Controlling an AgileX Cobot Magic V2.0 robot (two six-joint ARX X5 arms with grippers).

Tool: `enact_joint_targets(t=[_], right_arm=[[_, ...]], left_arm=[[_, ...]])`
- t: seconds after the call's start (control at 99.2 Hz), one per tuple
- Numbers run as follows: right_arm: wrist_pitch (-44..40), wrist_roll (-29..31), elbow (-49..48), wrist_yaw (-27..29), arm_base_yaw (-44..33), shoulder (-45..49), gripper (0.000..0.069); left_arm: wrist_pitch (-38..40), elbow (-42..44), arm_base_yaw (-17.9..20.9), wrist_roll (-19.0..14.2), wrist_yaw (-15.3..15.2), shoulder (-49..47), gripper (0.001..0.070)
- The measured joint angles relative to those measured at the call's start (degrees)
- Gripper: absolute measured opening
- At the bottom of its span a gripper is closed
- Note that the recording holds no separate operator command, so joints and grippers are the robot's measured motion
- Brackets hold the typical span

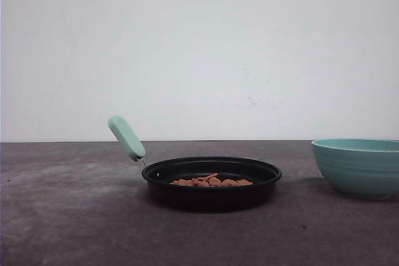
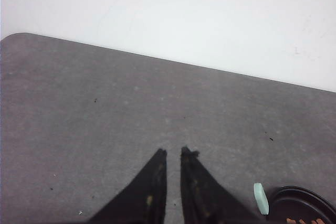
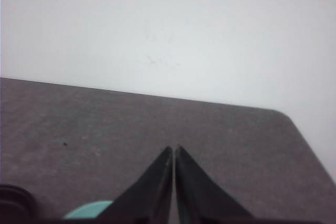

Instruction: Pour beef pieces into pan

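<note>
Small heap of flat orange-brown beef pieces (image 1: 212,182) lies inside the shallow round black frying pan (image 1: 212,184), toward the middle of its floor, a few chunks overlapping. Pan sits flat on the grey-brown mottled tabletop (image 1: 75,216), roughly centre of the front view; its short mint-green rounded handle (image 1: 126,137) angles up and away to the robot's left. Deeper teal ribbed bowl (image 1: 358,166) stands upright on the table to the pan's right, well apart from it, partly cut by the frame edge. Plain white wall (image 1: 199,48) behind. Left gripper (image 2: 173,153) hangs over bare table beside the pan, dark fingers nearly together with a thin gap, holding nothing. Right gripper (image 3: 173,149) above the table, fingertips pressed together, nothing between them.
</note>
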Motion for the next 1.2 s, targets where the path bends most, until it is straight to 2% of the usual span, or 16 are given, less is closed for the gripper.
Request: enact_joint_targets(t=[0.081,0.171,0.272,0.383,1.2], right_arm=[[4.0,0.4,-8.5,-0.3,-2.0,-3.9,0.0006],[4.0,0.6,-15.9,-3.2,-4.9,-4.9,0.0006],[3.7,0.7,-20.9,-6.8,-6.7,-5.9,0.0006],[7.9,1.7,-24.7,-8.7,-6.7,-6.5,0.0006],[10.3,2.1,-25.4,-8.7,-7.5,-6.4,0.0006]], left_arm=[[0.0,0.0,0.0,0.0,0.0,0.0,0.0022],[0.0,0.0,0.0,0.0,0.0,0.0,0.0022],[0.0,0.0,0.0,0.0,0.0,0.0,0.0022],[0.0,0.0,0.0,0.0,0.0,0.0,0.0022],[0.0,0.0,0.0,0.0,0.0,0.0,0.0022]])
